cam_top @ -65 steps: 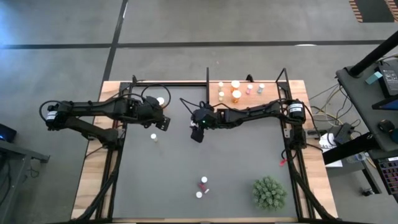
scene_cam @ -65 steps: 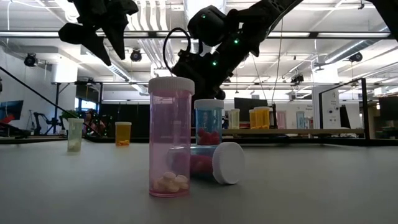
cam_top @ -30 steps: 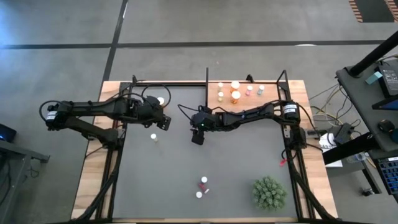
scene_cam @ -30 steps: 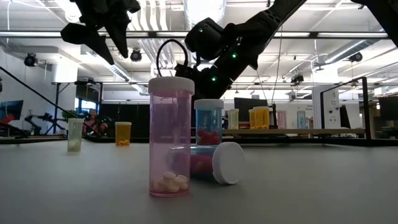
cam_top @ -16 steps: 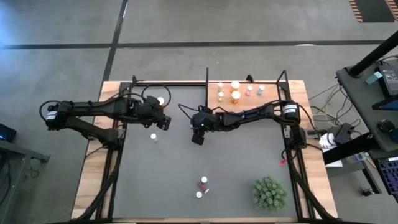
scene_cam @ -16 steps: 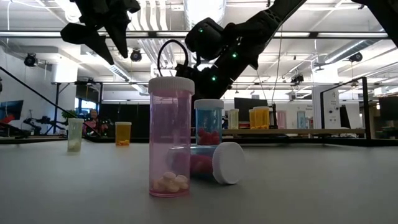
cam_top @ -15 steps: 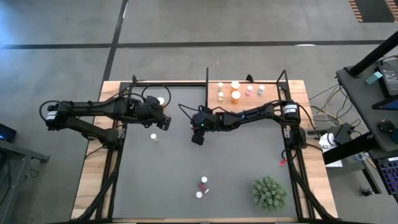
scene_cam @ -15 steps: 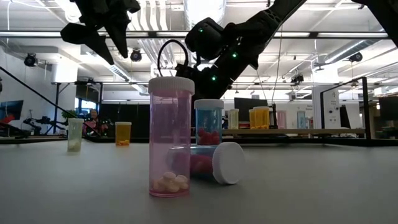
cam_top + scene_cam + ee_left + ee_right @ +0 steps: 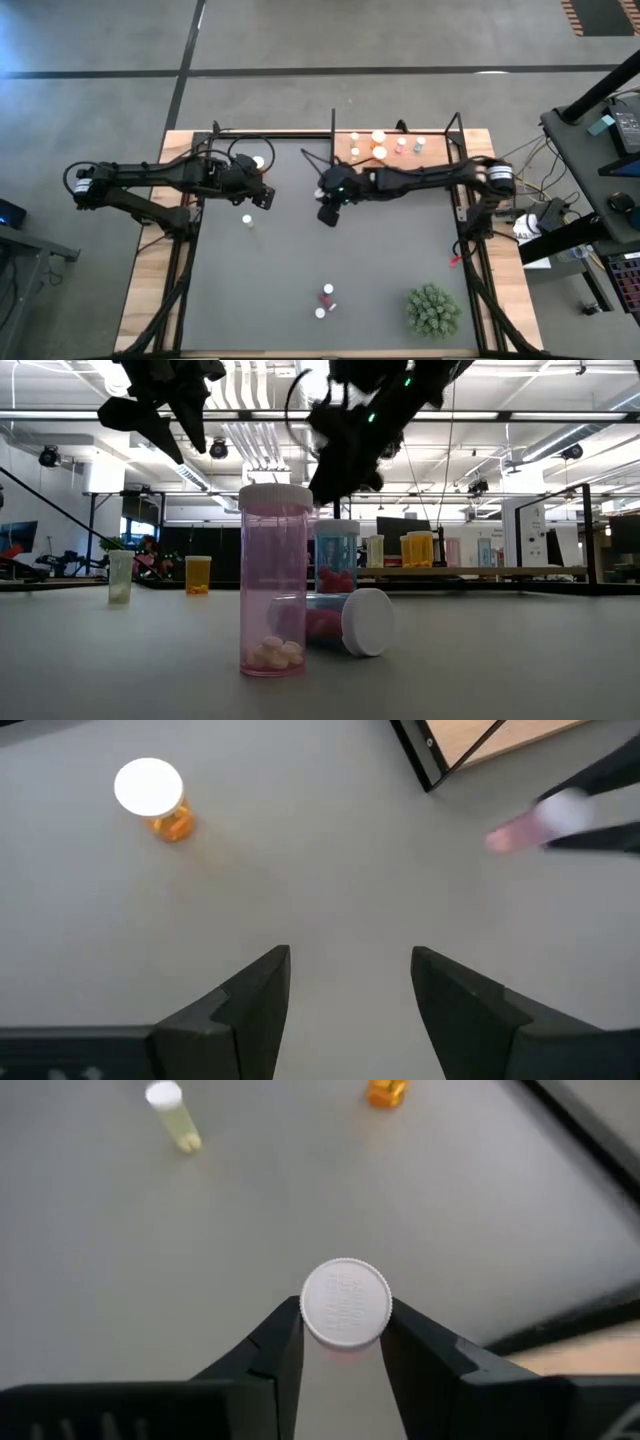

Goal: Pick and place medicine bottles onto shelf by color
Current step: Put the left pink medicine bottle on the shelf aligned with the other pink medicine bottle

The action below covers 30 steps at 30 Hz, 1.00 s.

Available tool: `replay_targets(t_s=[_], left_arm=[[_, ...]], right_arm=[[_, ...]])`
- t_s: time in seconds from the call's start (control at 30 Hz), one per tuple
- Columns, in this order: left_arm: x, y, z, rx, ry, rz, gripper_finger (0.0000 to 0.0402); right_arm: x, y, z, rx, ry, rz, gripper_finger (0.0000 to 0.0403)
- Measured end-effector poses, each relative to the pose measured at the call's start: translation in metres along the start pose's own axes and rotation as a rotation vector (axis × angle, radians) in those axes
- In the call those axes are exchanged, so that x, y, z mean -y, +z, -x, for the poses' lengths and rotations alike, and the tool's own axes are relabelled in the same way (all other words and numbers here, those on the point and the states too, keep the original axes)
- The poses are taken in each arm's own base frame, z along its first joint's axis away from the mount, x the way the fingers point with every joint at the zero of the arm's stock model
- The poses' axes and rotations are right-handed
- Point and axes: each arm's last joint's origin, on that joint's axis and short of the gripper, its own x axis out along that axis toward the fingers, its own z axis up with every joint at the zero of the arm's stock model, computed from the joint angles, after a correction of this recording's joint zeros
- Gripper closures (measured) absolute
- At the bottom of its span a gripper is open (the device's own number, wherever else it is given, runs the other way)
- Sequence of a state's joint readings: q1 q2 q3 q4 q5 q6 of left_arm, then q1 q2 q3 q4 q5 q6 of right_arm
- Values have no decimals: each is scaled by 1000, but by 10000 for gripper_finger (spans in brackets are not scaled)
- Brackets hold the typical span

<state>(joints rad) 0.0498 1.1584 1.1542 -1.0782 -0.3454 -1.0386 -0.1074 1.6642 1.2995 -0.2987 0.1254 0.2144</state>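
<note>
Right gripper [image 9: 327, 214] hung over mat [image 9: 390, 250] near shelf [image 9: 390, 152], where several bottles [image 9: 379, 152] stood. Left gripper [image 9: 268, 196] sat beside an orange bottle [image 9: 259, 162]. Green plant [image 9: 432, 311] occupied mat's near right corner.

Green spiky plant [image 9: 433, 311] on dark mat [image 9: 390, 265], near right corner.
</note>
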Motion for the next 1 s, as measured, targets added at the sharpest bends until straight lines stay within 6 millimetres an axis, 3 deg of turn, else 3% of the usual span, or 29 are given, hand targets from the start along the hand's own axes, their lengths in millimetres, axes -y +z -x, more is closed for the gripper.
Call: replay_targets(t_s=[0.2, 0.47, 0.73, 1.0], left_arm=[[0, 0, 0, -1, 2, -5, 209], [0, 0, 0, 6, 7, -6, 209], [0, 1, 0, 27, 15, -4, 209], [0, 1, 0, 40, 18, -2, 209]], right_arm=[[11, -4, 51, 4, -93, -23, 289], [36, -61, 99, 85, -311, -264, 284], [63, -108, 118, 204, -502, -596, 287], [83, -130, 112, 190, -659, -624, 288]])
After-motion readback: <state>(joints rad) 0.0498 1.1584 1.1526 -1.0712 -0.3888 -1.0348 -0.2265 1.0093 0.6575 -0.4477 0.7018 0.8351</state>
